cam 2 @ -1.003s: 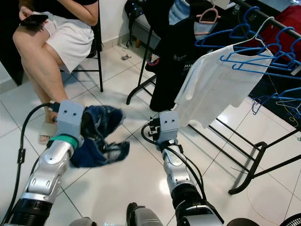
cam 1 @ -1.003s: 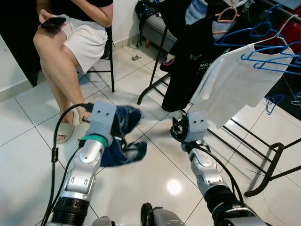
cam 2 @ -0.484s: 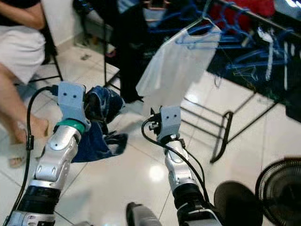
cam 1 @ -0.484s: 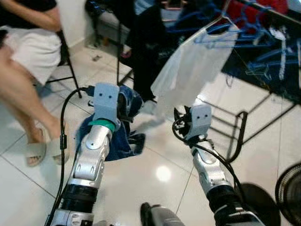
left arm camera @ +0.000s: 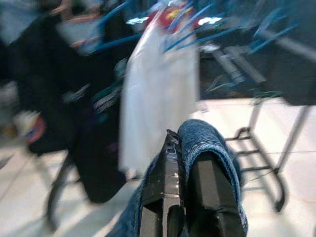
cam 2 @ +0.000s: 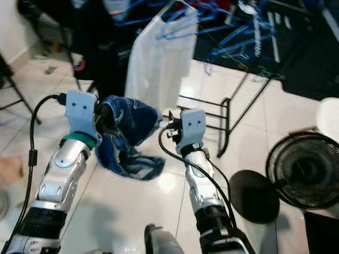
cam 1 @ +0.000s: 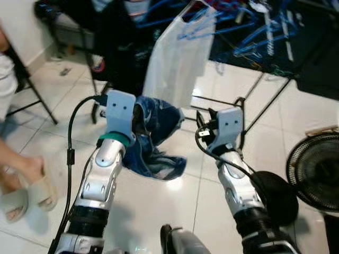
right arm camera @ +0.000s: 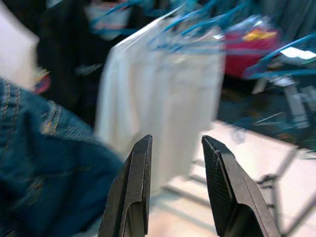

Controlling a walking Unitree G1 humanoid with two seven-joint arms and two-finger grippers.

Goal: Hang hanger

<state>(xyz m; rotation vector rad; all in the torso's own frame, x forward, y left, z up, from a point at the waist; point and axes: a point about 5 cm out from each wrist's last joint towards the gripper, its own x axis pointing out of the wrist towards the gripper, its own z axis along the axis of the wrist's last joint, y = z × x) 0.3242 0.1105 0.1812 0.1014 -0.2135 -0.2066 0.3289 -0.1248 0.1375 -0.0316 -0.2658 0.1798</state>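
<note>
A blue denim garment (cam 1: 157, 133) hangs bunched from my left gripper (left arm camera: 183, 154), which is shut on a fold of it at about chest height. My right gripper (right arm camera: 176, 144) is open and holds nothing, just right of the denim and pointing toward the clothes rack. On the rack (cam 1: 239, 103) ahead hang a white shirt (cam 1: 177, 58) on a white hanger, a black garment (cam 1: 119, 37) to its left, and several bare blue hangers (cam 1: 254, 33) to its right. The pictures are blurred by motion.
A black floor fan (cam 1: 315, 170) stands at the right, with a round black base (cam 1: 275, 191) beside my right arm. A person's sandalled foot (cam 1: 21, 186) and a chair leg (cam 1: 33, 91) are at the left. White tiled floor lies below.
The camera has swung right: the seated person has slid off to the left and the fan has come into view. The denim stays in my left gripper; the right stays open.
</note>
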